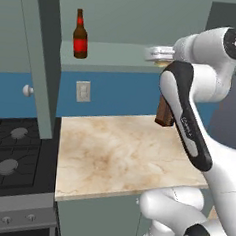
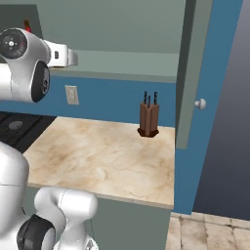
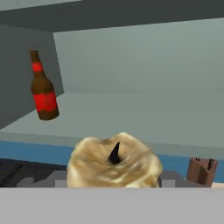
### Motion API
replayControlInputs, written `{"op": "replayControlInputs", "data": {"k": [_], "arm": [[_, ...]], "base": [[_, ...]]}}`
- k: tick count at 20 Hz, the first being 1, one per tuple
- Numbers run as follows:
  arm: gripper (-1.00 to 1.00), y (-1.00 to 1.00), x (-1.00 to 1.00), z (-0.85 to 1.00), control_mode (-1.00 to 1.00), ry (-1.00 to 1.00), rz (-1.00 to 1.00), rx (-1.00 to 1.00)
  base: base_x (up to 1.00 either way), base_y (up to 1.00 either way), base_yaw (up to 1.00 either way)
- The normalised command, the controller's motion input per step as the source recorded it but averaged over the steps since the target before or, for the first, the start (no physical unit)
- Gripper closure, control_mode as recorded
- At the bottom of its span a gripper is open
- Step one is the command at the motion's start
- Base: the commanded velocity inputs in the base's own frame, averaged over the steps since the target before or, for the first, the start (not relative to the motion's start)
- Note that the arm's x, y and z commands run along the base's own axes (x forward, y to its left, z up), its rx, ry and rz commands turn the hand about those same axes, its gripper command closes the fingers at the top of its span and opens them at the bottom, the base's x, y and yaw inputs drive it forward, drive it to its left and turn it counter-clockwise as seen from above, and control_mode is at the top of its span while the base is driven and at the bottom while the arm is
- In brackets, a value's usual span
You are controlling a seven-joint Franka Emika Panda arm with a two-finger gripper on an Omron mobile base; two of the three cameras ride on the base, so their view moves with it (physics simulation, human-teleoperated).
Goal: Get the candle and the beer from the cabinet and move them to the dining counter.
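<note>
— How is your arm standing?

— It is rising from the base, bending at the elbow over the marble worktop (image 1: 112, 154), and the forearm is climbing to the wrist, high beside the cabinet (image 1: 115, 57). My hand is lying about level and pointing in at the front edge of the open shelf, so my gripper (image 1: 155, 53) is hovering right at that lip.

— And your fingers?

— They are pinching the candle (image 3: 114, 166). It is sitting close under my hand camera, a tan lump with a dark wick, and it is covering my tips. It is hanging in front of the shelf edge and the blue backsplash (image 1: 122, 93) with nothing beneath it, so it is my fingers that are carrying it.

— Where is the beer?

— The beer (image 1: 80, 37) is standing upright on the cabinet shelf, over at its left end near the side wall, well apart from my hand. Its red label is facing out toward me.

— What else is showing around you?

— The left cabinet door (image 1: 44, 59) is hanging open over the edge of the stove (image 1: 11, 157). The right door (image 2: 193, 73) is open too, its pale knob (image 2: 200, 103) facing out. A knife block (image 2: 148, 119) is standing on the worktop against the backsplash, below the shelf and to the right of my hand, and a wall outlet (image 1: 83, 91) is sitting under the beer's end of the shelf.
</note>
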Motion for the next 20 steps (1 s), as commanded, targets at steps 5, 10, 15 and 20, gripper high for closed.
{"op": "replayControlInputs", "data": {"k": [5,10,15,20], "arm": [[1.0,0.0,-1.0,0.03,-1.0,0.0,0.26,-0.07],[1.0,0.05,-1.0,-0.06,-1.0,0.0,0.22,-0.09],[1.0,0.1,-1.0,-0.11,-1.0,0.0,0.17,-0.08],[1.0,0.18,-0.81,-0.14,-1.0,0.0,0.05,-0.04]], "base": [[0.0,0.0,0.0],[0.0,0.0,0.0],[0.0,0.0,0.0],[0.0,0.0,0.0]]}}
